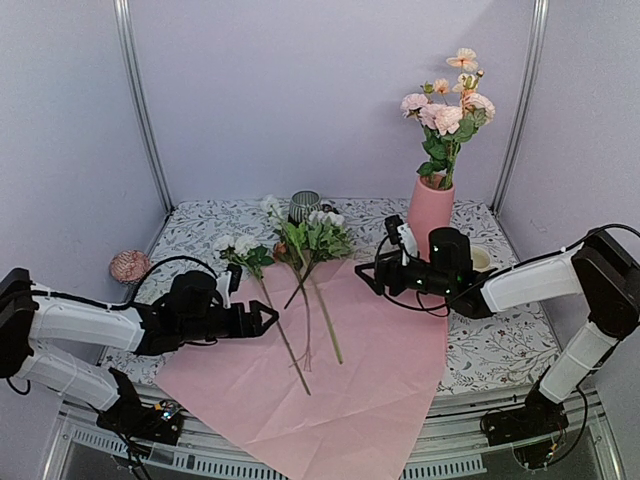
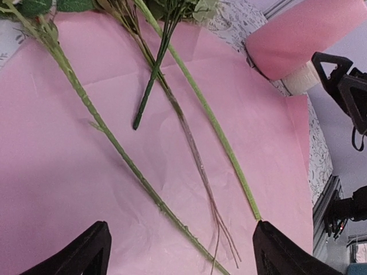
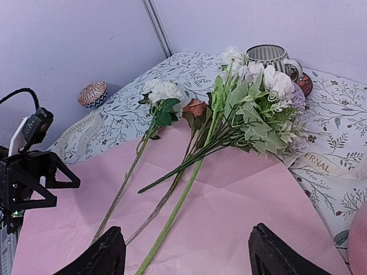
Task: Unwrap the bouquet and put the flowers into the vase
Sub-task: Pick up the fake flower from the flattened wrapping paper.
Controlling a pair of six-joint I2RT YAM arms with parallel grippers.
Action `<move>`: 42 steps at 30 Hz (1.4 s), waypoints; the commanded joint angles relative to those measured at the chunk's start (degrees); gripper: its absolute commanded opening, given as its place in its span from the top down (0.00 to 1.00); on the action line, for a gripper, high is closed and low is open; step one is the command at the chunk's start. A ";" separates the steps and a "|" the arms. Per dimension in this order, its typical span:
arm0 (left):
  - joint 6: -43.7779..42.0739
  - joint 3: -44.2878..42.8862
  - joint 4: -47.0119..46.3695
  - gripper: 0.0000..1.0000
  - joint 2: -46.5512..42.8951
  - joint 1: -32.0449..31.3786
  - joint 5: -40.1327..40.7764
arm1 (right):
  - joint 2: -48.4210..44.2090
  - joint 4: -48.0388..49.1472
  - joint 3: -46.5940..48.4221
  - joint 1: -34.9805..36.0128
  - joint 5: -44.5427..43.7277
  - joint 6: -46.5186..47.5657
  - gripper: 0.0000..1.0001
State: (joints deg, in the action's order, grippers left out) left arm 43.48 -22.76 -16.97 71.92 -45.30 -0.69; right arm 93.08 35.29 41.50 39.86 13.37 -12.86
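Flowers [image 1: 312, 240] lie on pink paper [image 1: 390, 370] between left fingers [image 2: 86, 255] and right fingers [image 3: 106, 258], both pairs apart, empty.

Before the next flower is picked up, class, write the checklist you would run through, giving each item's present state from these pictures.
1. Pink paper opened flat: ok.
2. Left end effector open, empty: ok.
3. Right end effector open, empty: ok.
4. Leftmost stem lying apart from the other flowers: ok.
5. Vase upright: ok.
6. Room in the vase mouth beside the blooms standing in it: cannot tell.
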 commanded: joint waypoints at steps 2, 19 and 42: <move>1.06 -0.92 -4.74 0.14 4.31 0.49 -4.05 | 0.74 2.42 -0.30 0.72 -0.27 0.85 0.24; 2.07 -5.83 -4.81 0.22 13.43 0.49 -6.09 | 1.92 2.29 0.31 1.37 -0.35 1.96 0.24; 9.26 -15.06 12.41 0.47 17.14 1.20 5.87 | 2.48 1.62 0.95 1.98 -1.50 2.78 0.23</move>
State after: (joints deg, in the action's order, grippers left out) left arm 50.13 -34.63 -12.38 90.96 -44.71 -0.80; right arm 94.80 36.49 41.52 41.34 12.69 -10.70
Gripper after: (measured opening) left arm 0.520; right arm 0.767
